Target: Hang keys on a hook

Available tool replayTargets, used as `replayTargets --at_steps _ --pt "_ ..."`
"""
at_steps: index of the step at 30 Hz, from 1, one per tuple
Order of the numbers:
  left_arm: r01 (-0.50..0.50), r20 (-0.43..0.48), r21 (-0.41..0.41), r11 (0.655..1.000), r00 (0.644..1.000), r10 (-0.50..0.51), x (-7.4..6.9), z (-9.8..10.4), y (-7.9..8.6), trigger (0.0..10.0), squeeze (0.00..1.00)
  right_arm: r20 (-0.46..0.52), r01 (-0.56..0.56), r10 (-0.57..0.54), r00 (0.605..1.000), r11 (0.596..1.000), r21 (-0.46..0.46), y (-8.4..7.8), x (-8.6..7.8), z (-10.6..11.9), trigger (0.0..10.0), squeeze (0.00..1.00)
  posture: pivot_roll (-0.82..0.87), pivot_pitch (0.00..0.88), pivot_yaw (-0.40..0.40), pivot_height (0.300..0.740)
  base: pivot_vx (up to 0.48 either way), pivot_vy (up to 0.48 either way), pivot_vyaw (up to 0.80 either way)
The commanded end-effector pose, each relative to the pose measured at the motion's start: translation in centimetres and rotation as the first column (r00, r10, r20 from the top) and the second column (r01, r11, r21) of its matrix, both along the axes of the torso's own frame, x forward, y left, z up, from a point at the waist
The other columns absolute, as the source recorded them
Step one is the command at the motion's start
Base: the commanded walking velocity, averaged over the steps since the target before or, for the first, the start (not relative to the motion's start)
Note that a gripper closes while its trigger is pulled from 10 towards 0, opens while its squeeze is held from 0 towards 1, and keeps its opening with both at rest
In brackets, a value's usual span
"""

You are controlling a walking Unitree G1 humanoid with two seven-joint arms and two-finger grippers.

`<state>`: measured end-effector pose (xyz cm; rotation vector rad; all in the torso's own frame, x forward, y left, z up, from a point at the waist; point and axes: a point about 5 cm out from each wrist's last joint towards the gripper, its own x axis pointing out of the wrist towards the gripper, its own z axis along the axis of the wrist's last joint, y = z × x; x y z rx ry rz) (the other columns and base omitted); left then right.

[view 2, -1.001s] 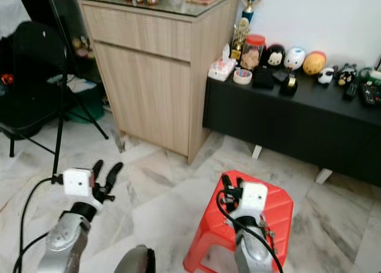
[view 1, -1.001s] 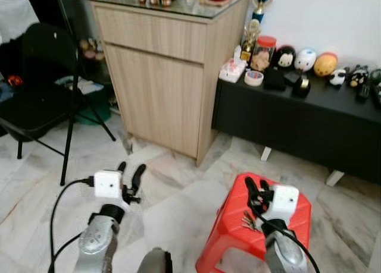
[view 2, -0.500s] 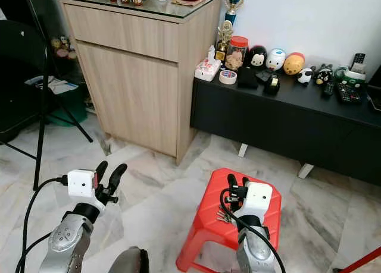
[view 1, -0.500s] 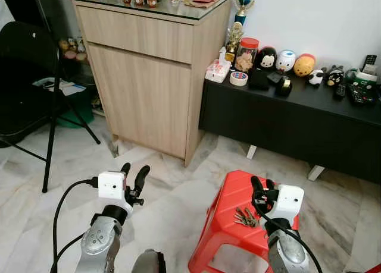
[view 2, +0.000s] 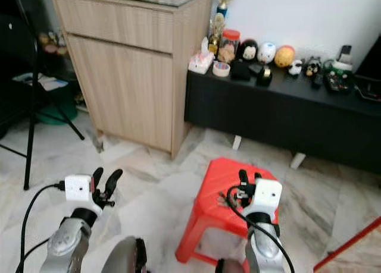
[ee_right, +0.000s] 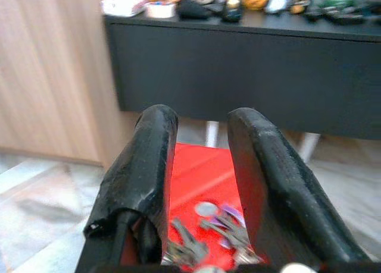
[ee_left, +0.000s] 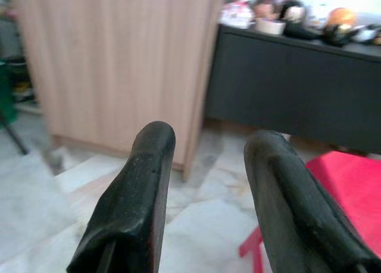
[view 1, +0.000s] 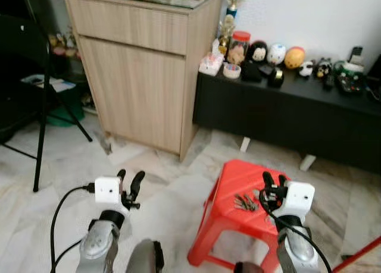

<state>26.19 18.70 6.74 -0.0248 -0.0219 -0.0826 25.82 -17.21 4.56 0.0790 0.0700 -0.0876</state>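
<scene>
A bunch of keys (view 1: pixel 244 201) lies on top of a red plastic stool (view 1: pixel 235 178) on the marble floor. My right gripper (view 1: pixel 272 181) hovers over the stool's right side, just right of the keys, open with nothing held. Seen from the right wrist, the keys (ee_right: pixel 208 225) lie on the red seat below the parted fingers (ee_right: pixel 156 142). My left gripper (view 1: pixel 130 179) hangs open over bare floor to the left of the stool. The left wrist camera shows the gripper's spread fingers (ee_left: pixel 149 166) aimed at the cabinet's base.
A tall wooden cabinet (view 1: pixel 143 65) stands ahead on the left. A low black bench (view 1: pixel 286 112) with toys and jars runs along the wall to its right. A black folding chair (view 1: pixel 36 106) is at far left. A red bar (view 1: pixel 357 255) crosses the lower right corner.
The camera has shifted, so the cabinet and bench sit further left and the stool shows more fully. Both grippers keep the same open pose; the keys have not moved on the stool.
</scene>
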Motion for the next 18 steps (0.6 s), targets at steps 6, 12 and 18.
replayTargets --at_steps 6,12,18 --pt "0.006 0.015 0.018 1.0 1.0 -0.006 0.4 0.4 -0.3 10.0 0.0 0.004 -0.028 0.028 1.0 0.999 0.022 0.7 0.2 0.0 10.0 0.0 0.03 0.0 -0.092 0.608 0.0 0.0 0.0" --pt "0.006 0.014 0.021 1.0 1.0 -0.006 0.4 0.5 -0.1 10.0 0.0 0.004 -0.046 0.046 0.999 0.999 0.024 1.1 0.0 -0.2 10.0 0.0 0.03 0.0 -0.083 0.608 0.0 0.0 0.0" --pt "0.014 0.015 0.023 1.0 1.0 -0.014 0.5 0.6 -0.1 10.0 0.0 0.005 -0.021 0.021 1.0 0.999 0.034 0.8 -0.2 -0.3 10.0 0.0 0.03 0.0 -0.076 0.608 0.0 0.0 0.0"
